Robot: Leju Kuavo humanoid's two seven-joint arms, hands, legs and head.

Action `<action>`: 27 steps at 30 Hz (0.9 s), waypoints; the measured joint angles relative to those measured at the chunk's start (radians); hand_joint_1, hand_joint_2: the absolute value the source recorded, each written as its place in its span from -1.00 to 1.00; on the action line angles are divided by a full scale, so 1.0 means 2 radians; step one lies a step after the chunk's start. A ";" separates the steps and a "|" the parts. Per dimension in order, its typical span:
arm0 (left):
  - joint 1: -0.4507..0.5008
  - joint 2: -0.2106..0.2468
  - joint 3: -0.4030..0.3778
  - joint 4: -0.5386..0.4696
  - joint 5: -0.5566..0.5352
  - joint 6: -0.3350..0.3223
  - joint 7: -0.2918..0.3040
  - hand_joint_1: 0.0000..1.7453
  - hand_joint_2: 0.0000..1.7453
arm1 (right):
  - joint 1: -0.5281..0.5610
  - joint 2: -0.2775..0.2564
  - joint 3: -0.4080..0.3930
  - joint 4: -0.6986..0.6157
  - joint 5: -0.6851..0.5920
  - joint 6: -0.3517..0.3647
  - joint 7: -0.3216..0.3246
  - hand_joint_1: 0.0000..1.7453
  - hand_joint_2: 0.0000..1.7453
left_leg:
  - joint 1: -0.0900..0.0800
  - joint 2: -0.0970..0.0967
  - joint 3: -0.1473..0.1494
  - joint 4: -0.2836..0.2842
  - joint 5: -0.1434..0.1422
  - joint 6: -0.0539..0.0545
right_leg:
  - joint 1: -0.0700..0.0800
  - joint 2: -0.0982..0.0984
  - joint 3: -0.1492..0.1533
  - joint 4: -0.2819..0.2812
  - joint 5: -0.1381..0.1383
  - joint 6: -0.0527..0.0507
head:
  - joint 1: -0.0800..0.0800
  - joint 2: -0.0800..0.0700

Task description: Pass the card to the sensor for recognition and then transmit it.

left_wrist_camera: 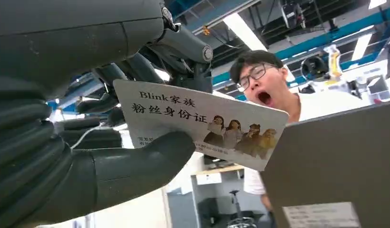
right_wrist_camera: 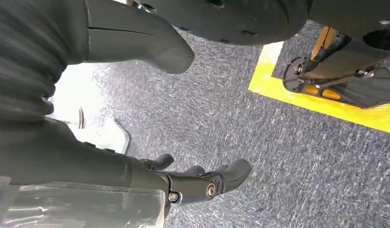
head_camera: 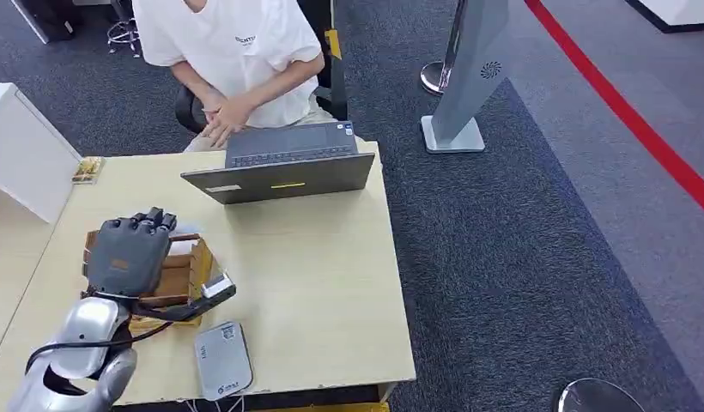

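Pinched between our left hand [left_wrist_camera: 88, 156] thumb and fingers, the card [left_wrist_camera: 202, 126] — thin, stiff, slippery — wants an edge grip.

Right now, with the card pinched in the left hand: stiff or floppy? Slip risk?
Probably stiff: the card juts past the thumb without sagging. Likely light, being so thin. Its printed face looks smooth, so it may slide in the left hand.
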 joint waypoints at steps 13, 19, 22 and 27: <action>0.091 -0.011 -0.006 -0.038 -0.026 0.016 0.023 1.00 1.00 | 0.002 0.000 -0.013 0.000 -0.004 -0.007 0.004 -1.00 1.00 | 0.000 0.000 0.000 0.000 0.000 0.000 | 0.000 0.000 0.000 0.000 0.000 0.000 | 0.000 0.000; 0.108 -0.012 -0.006 -0.047 -0.027 0.018 0.023 1.00 1.00 | 0.002 0.000 -0.016 0.000 -0.006 -0.007 0.004 -1.00 1.00 | 0.000 0.000 0.000 0.000 0.000 0.000 | 0.000 0.000 0.000 0.000 0.000 0.000 | 0.000 0.000; 0.140 -0.012 0.001 -0.062 -0.042 0.044 0.023 1.00 1.00 | 0.003 0.000 -0.019 0.000 -0.008 -0.008 0.004 -1.00 1.00 | 0.000 0.001 0.000 0.000 -0.001 0.000 | 0.000 0.000 0.001 0.000 0.000 0.000 | 0.000 0.000; 0.201 -0.006 0.009 -0.092 -0.050 0.066 0.023 1.00 1.00 | 0.004 0.000 -0.028 0.001 -0.011 -0.013 0.005 -1.00 1.00 | 0.000 0.000 0.000 0.000 -0.001 0.000 | 0.000 0.000 0.001 0.000 -0.002 0.001 | 0.000 0.000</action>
